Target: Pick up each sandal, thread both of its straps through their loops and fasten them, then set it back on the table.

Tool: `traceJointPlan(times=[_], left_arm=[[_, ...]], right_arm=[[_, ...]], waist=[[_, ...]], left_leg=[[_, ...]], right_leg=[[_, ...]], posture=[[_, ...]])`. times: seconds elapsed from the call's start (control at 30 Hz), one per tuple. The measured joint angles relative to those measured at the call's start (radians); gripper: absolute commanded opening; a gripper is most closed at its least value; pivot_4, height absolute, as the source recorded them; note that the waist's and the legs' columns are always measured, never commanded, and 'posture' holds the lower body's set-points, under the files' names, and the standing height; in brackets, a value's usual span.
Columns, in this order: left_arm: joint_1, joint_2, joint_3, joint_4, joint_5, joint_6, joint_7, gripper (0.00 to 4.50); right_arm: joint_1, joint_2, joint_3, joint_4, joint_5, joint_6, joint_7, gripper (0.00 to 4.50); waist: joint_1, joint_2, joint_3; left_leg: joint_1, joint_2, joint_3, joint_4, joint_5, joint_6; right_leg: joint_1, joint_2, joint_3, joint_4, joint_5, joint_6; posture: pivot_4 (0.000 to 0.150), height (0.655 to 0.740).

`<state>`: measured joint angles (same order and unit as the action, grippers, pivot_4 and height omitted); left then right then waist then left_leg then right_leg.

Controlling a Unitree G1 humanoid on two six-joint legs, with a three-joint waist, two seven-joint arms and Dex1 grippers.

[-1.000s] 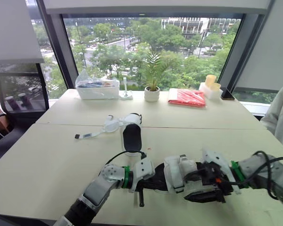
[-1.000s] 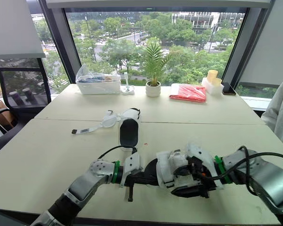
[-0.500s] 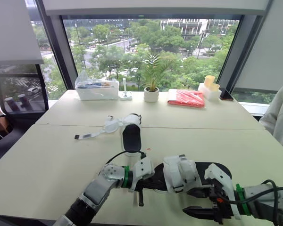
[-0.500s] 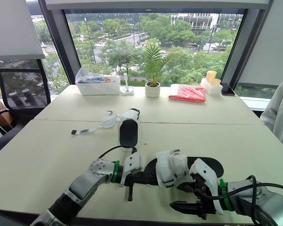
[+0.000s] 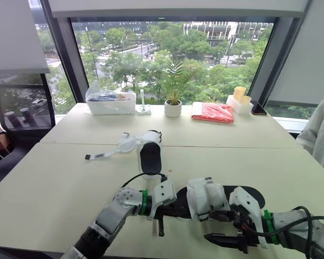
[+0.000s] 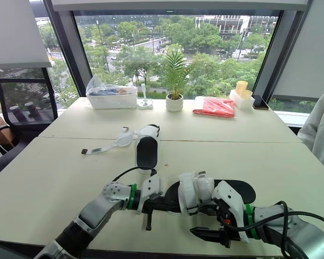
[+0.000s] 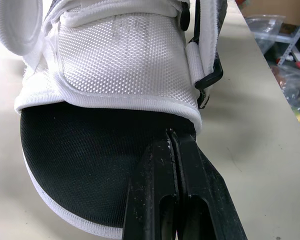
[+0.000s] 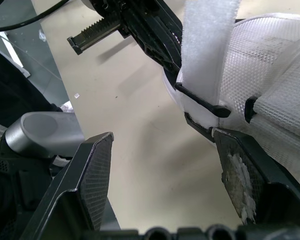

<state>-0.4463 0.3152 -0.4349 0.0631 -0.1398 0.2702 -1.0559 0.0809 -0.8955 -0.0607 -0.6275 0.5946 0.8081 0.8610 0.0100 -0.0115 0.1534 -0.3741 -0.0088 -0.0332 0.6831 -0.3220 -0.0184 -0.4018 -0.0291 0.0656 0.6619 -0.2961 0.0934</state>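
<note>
Clenches the jaws of the left gripper (image 7: 171, 137) on the black sole of the near sandal (image 5: 205, 197), pinning it flat on the table (image 5: 54, 183). Spreads the jaws of the right gripper (image 5: 218, 227) wide, grasping nothing.

Marks a change from a second ago: then wraps that sandal's white upper with the right gripper, now sits just off the sandal on the robot's side, a touch closer than half a second back. Leaves the sandal itself where it lay. Shows, between the open fingers, a white strap (image 8: 210, 40) rising past a black loop (image 8: 200, 102); cannot tell whether it is pulled through fully or pressed down.

Reads as a let-go and re-approach, not a finish: probably lines up a fresh pinch on the strap end. Risks snagging the loop instead of the strap.

Leaves the second sandal (image 5: 150, 157) well beyond the near sandal, straps loose and trailing, so likely untouched work.
</note>
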Motion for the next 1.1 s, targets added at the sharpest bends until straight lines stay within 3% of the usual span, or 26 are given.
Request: traceJointPlan(times=[1.1], left_arm=[[0.001, 0.000, 0.006, 0.000, 0.000, 0.003, -0.005, 0.00]], right_arm=[[-0.019, 0.015, 0.014, 0.038, -0.022, -0.009, -0.030, 3.41]], waist=[[-0.005, 0.000, 0.000]], left_leg=[[0.001, 0.000, 0.000, 0.000, 0.000, 0.000]], right_leg=[[0.001, 0.000, 0.000, 0.000, 0.000, 0.000]], posture=[[0.150, 0.7400]])
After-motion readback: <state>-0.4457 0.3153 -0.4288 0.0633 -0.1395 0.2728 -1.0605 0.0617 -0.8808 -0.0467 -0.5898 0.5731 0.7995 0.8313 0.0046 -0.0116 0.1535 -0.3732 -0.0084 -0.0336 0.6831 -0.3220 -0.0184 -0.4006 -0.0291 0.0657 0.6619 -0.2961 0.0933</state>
